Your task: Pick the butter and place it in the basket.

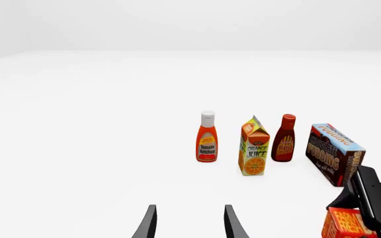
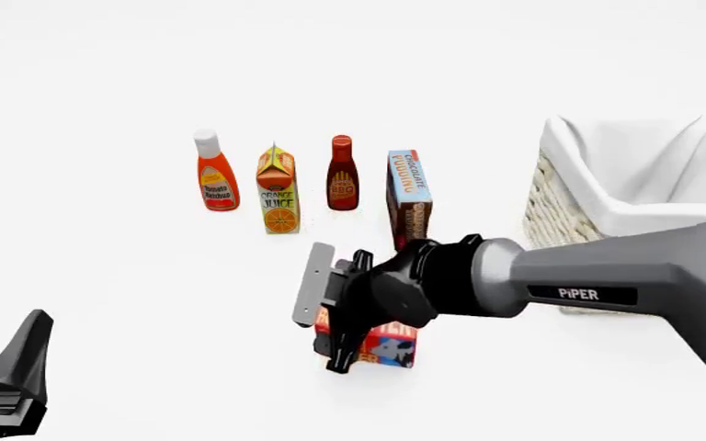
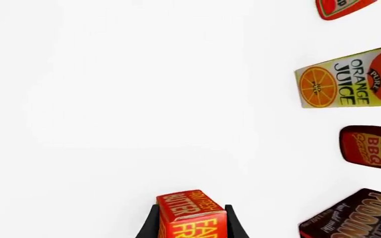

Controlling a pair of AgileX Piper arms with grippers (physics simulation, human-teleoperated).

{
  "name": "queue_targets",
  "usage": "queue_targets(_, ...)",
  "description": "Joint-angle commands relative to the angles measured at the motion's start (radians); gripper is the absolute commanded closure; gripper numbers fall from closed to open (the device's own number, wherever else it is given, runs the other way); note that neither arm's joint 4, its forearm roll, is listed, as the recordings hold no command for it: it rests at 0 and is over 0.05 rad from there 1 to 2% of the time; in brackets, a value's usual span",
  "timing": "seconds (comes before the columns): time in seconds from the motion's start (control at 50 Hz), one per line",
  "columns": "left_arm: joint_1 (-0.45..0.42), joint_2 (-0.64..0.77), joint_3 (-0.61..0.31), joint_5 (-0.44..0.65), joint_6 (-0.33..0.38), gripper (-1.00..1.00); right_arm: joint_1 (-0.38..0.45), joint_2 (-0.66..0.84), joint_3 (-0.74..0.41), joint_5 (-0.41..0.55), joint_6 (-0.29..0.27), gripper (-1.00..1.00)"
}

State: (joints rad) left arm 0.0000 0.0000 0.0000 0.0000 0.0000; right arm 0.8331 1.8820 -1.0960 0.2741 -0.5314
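Two steps left: lift, drop. Right claw (image 3: 190,220) clamped round butter (image 3: 192,213), box low at counter (image 2: 144,303) mid-front, lift-off unclear. Basket (image 2: 598,197) at right edge, nothing seen inside. Left claw (image 1: 189,222) spread wide, idle, near-left corner.

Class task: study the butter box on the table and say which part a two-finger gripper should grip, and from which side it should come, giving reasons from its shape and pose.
Grip the butter across its narrow width, fingers on the two long flat sides, coming down from above. The box is a flat-sided rectangle, so parallel faces suit the pads. The right gripper already straddles it that way.
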Motion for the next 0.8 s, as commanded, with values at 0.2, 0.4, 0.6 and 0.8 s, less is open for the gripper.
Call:
queue_targets(0.2,0.000,0.000,0.000,0.000,0.000,-1.00,0.037,-0.151,0.035,-0.022,0.064,1.00)
queue_targets(0.4,0.000,0.000,0.000,0.000,0.000,-1.00,0.063,-0.290,0.059,-0.024,0.080,1.00)
queue_targets(0.6,0.000,0.000,0.000,0.000,0.000,-1.00,0.084,-0.416,0.039,-0.011,0.110,1.00)
queue_targets(0.8,0.000,0.000,0.000,0.000,0.000,-1.00,0.110,-0.526,0.060,-0.022,0.137,1.00)
